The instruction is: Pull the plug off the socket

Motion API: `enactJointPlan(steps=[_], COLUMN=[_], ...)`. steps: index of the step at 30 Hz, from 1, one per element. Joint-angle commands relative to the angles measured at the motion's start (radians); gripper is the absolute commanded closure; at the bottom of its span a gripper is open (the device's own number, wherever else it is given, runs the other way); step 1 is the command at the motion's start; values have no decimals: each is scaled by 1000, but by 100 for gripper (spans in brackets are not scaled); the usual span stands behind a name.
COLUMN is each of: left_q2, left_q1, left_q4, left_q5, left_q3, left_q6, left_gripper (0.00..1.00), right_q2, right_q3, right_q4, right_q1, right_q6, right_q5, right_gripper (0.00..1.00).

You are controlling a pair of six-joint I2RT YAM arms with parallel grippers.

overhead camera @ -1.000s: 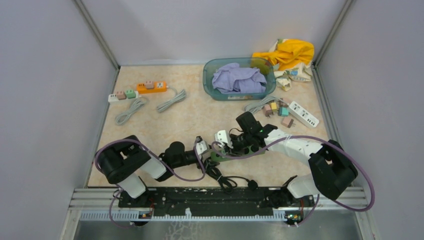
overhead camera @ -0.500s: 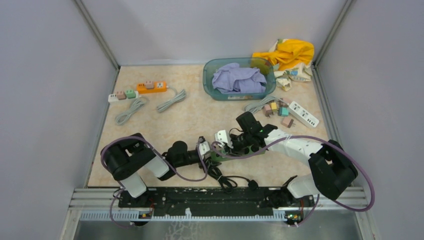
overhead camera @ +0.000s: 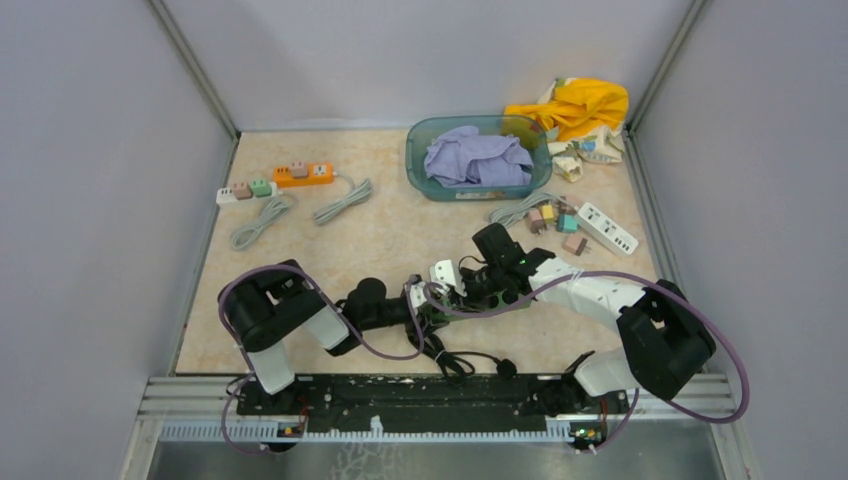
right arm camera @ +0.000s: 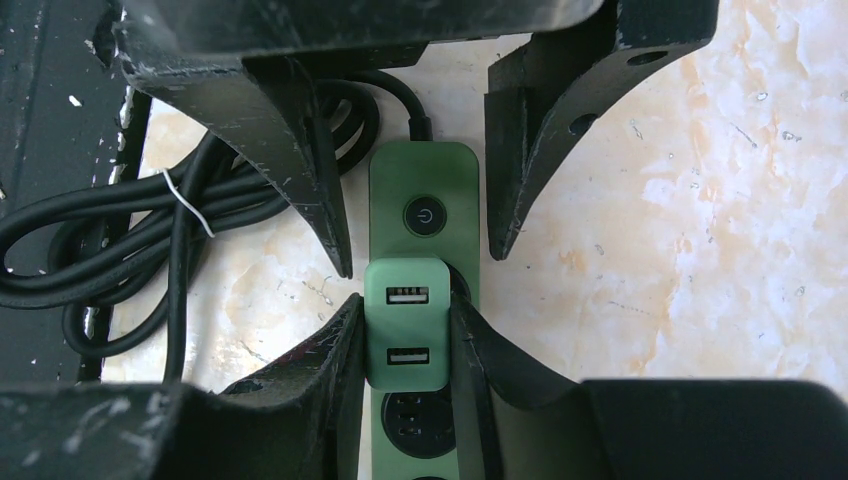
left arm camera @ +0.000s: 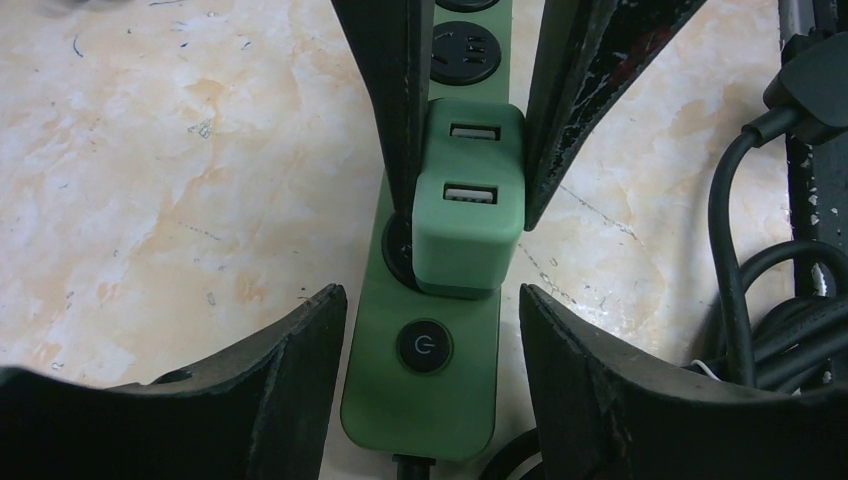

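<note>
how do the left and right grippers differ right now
The right gripper is shut on the green plug; the left gripper is open and holds nothing. The right gripper's fingers press the plug's two sides, while the left gripper's fingers straddle the green power strip at its switch end without clamping it. Both hang low over the same strip, facing each other.

A beige, marble-patterned tabletop (overhead camera: 390, 215) sat boxed in by plain pale grey panels: a left wall (overhead camera: 90, 200), a far wall (overhead camera: 420, 60) and a right wall (overhead camera: 760, 200). Slim metal posts (overhead camera: 197, 70) rose at the far corners, and a ribbed aluminium rail (overhead camera: 180, 395) edged the near side. The light was soft and even.
</note>
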Motion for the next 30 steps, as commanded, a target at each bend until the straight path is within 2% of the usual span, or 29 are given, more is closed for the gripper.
enactJointPlan(steps=[1, 8, 10, 13, 17, 20, 22, 25, 28, 30], left_q2=[34, 3, 3, 14, 22, 27, 28, 29, 27, 27], left_q1=[-4, -3, -2, -3, -3, -3, -2, -2, -3, -1], left_q4=[-71, -198, -230, -257, -255, -256, -258, -261, -255, -241], left_q5=[11, 10, 10, 12, 14, 26, 34, 39, 37, 34], left_q3=[1, 13, 25, 40, 47, 52, 55, 56, 47, 36], left_q6=[44, 65, 72, 74, 68, 67, 67, 63, 57, 53], left_gripper=[31, 31, 43, 52, 77, 88, 92, 95, 96, 97], right_q2=[-20, -27, -26, -24, -16, -6, -6, -5, -6, -21], right_q3=[58, 57, 56, 56, 54, 47, 35, 14, 21, 19], right_q4=[19, 18, 18, 18, 28, 66, 132, 225, 186, 111], right_q1=[-5, -10, -10, -10, -11, -10, -11, -13, -54, -80], right_q6=[-4, -4, -4, -3, 11, 59, 131, 200, 148, 28], right_q5=[-44, -48, -51, -55, -64, -90, -104, -40, -16, -42], right_gripper=[100, 100, 100, 100, 100, 100, 100, 100, 100, 100])
